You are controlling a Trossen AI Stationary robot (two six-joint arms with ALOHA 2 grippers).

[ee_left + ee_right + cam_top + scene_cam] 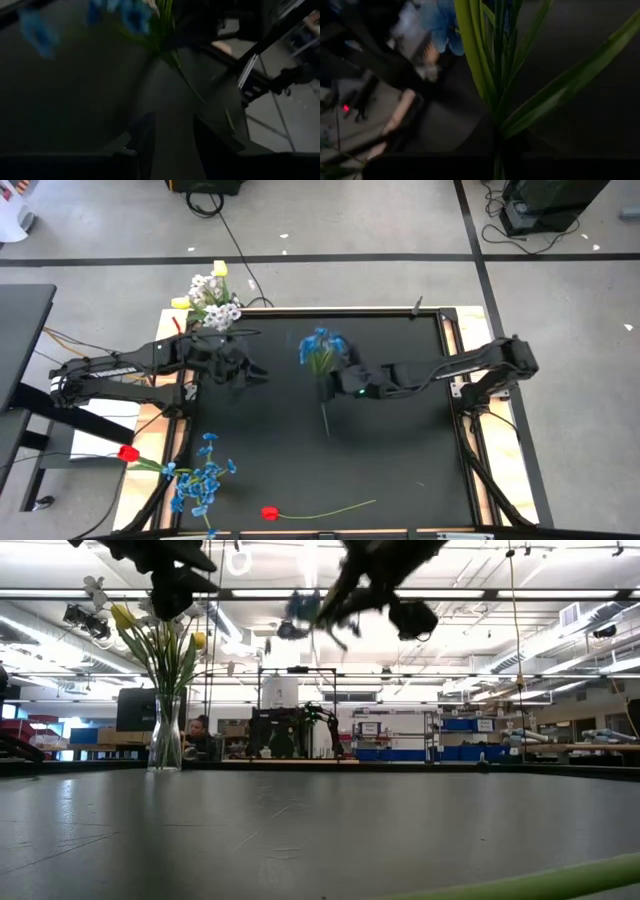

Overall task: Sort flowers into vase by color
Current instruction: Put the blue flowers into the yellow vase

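In the high view my right gripper (330, 387) is shut over the table's middle on a blue flower (322, 346). The flower's leaves fill the right wrist view (520, 100). My left gripper (255, 374) stands open a little to its left, with nothing between its fingers (146, 142). It faces the blue flower (131, 15). A glass vase (166, 745) holding white and yellow flowers (213, 302) stands at the far left corner. More blue flowers (200, 480) lie near the front left. One red tulip (128, 452) lies at the left edge and another (270, 513) at the front edge. My right gripper pinches the blue flower's green stalk (498, 145) just below the leaves. The fingers come from the table's right, slanting down, and lie across the stalk. The flower is lifted clear of the table. Its blossoms point toward the far edge, and the bare stalk end (326, 428) trails toward the near edge.
The black table top (400, 460) is bare to the right and in front of my right gripper. A green stalk (540, 885) lies close before the low camera. A wooden frame (462, 340) runs around the table. Workshop benches and a seated person (203, 730) show beyond.
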